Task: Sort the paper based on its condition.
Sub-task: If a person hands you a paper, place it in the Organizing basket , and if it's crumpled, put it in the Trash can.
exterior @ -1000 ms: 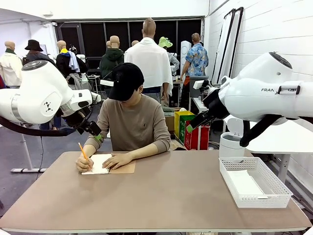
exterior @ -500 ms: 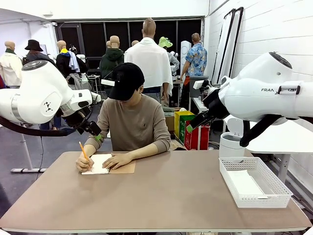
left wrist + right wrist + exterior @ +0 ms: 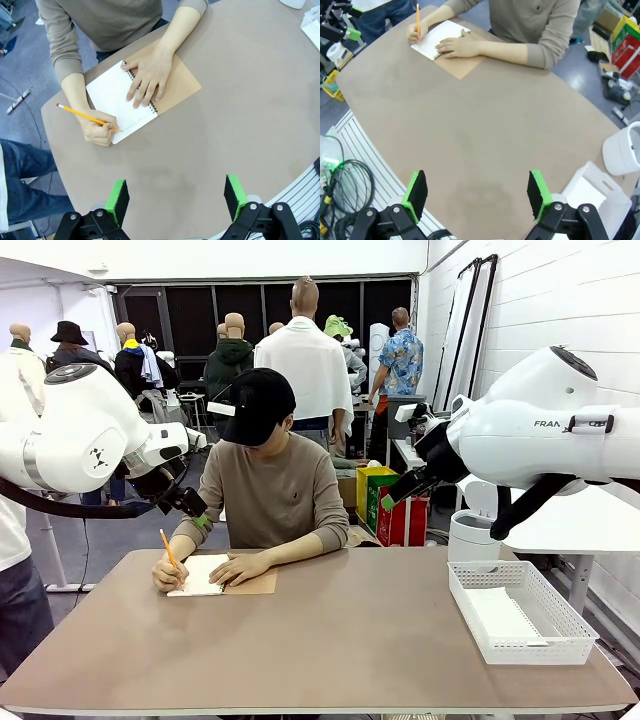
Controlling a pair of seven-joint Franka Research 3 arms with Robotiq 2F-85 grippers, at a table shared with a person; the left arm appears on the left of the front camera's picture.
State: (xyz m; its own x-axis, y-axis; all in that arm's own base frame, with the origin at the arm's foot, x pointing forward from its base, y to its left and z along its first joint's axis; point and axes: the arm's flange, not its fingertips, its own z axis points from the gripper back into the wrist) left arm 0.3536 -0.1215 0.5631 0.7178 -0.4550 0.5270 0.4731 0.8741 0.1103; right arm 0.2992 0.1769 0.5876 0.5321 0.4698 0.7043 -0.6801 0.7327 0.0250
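Note:
A white sheet of paper [image 3: 500, 617] lies flat in the white mesh basket [image 3: 560, 625] at the table's right; the paper [image 3: 583, 192] also appears in the right wrist view. Across the table a person writes with a pencil [image 3: 170, 552] on the white page of a spiral notebook [image 3: 203, 575] with a brown cover, the other hand flat on it. My left gripper [image 3: 176, 189] hangs open high above the table, with nothing between its green pads. My right gripper [image 3: 476, 186] is open and bare as well, high over the table's near side.
A white cylindrical bin [image 3: 470, 537] stands on the table's far right corner. The brown tabletop [image 3: 340, 640] stretches bare between notebook and basket. Cables lie on the floor [image 3: 345, 175] beside the table. A bystander's leg [image 3: 20, 610] is at the left edge.
A bystander in a white top and jeans has come in at the left edge of the front view. The writing hand shifted slightly. Both arms stay still.

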